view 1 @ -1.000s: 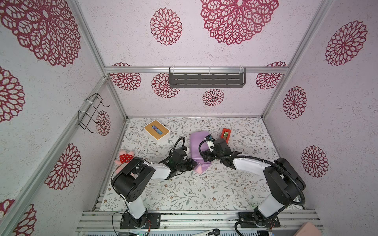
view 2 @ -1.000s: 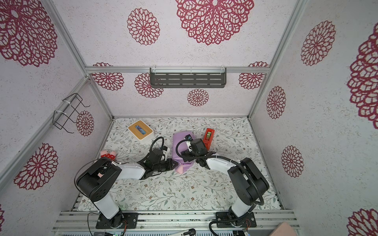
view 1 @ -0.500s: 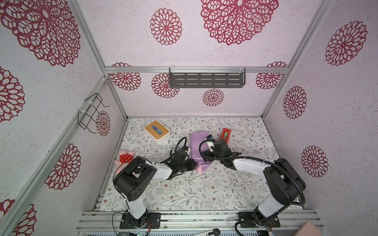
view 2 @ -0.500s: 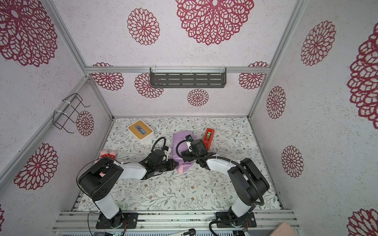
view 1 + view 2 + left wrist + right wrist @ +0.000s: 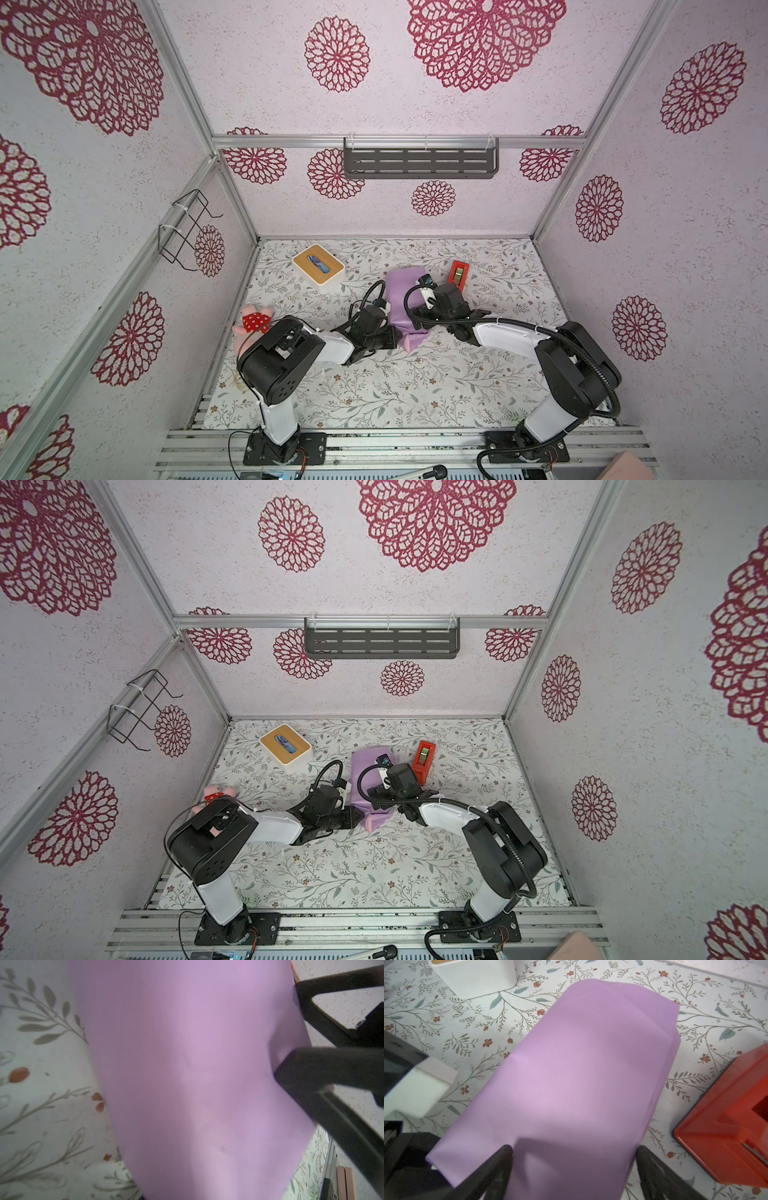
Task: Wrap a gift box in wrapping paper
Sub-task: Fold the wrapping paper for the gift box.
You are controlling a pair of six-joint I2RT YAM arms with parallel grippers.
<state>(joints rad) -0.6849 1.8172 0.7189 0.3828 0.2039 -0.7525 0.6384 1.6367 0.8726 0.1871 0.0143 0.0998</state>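
The gift box is hidden under the lilac wrapping paper (image 5: pixel 400 297) (image 5: pixel 365 779) (image 5: pixel 587 1076), which stands folded round it mid-table. A pale pink flap (image 5: pixel 413 338) pokes out toward the front. My right gripper (image 5: pixel 574 1149) straddles the wrapped box, its jaws wide with a finger against each side. One of those fingers (image 5: pixel 301 1068) dents the paper. My left gripper (image 5: pixel 388 334) (image 5: pixel 353 816) sits low against the paper's near left side. Paper fills most of the left wrist view, with the jaws showing at its right edge.
A white box with a wooden slotted top (image 5: pixel 318 269) (image 5: pixel 475 978) stands at the back left. A red tape dispenser (image 5: pixel 459 272) (image 5: pixel 726 1136) sits just right of the wrapped box. A pink plush toy (image 5: pixel 254 320) lies by the left wall.
The left arm has edged slightly toward the wrapped box. The right arm and the paper have stayed put.
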